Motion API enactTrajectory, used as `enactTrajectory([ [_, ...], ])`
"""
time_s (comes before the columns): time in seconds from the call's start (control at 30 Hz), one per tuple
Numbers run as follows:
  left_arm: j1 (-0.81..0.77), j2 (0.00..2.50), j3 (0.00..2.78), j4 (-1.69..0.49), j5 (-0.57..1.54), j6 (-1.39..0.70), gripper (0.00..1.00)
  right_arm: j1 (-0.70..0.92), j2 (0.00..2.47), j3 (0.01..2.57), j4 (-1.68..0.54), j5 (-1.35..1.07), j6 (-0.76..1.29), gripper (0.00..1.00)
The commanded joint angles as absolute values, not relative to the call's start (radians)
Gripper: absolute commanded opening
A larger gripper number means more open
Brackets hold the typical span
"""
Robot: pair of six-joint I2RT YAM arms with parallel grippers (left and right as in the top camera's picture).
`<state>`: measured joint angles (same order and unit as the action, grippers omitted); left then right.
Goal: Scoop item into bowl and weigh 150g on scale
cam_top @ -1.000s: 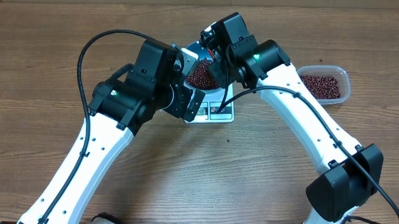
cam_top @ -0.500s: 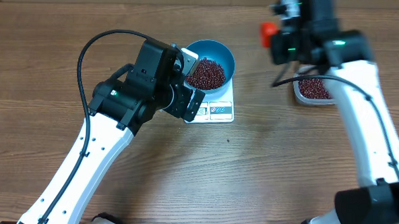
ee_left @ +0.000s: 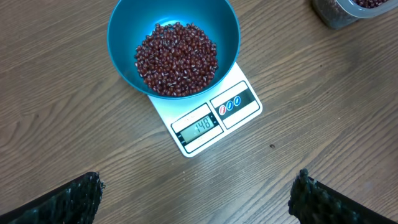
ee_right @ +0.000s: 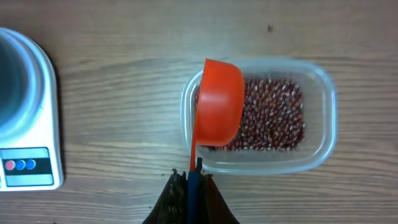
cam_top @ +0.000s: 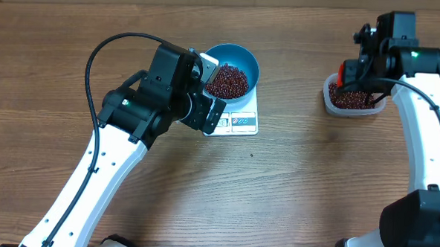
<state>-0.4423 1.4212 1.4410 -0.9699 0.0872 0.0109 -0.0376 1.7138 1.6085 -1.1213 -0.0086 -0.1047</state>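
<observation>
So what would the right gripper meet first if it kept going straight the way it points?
Held by the right gripper, the red scoop hangs over the clear tub, so probably its beans first; depth is unclear.

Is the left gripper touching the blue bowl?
Apart. The left wrist view shows the open left gripper low in the frame, with bare table between it and the bowl on the scale.
</observation>
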Motion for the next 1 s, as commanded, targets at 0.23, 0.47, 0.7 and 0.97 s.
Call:
enactTrajectory([
  [0.23,-0.439,1.426,1.449,-0.968,0.101,0.03,1.0,-0.043,1.712,1.462,-1.04,0.077,-0.097,0.04],
  [0.47,-0.439,1.426,1.449,-0.968,0.101,0.03,1.0,-0.043,1.712,1.411,-0.995,0.04,-0.105,0.03],
  [0.7,-0.439,1.426,1.449,-0.968,0.101,0.03,1.0,-0.043,1.712,1.411,-0.966,-0.037,-0.105,0.04],
  [0.97,-0.439,1.426,1.449,-0.968,0.101,0.03,1.0,-0.043,1.712,1.411,-0.966,-0.054,-0.105,0.04],
])
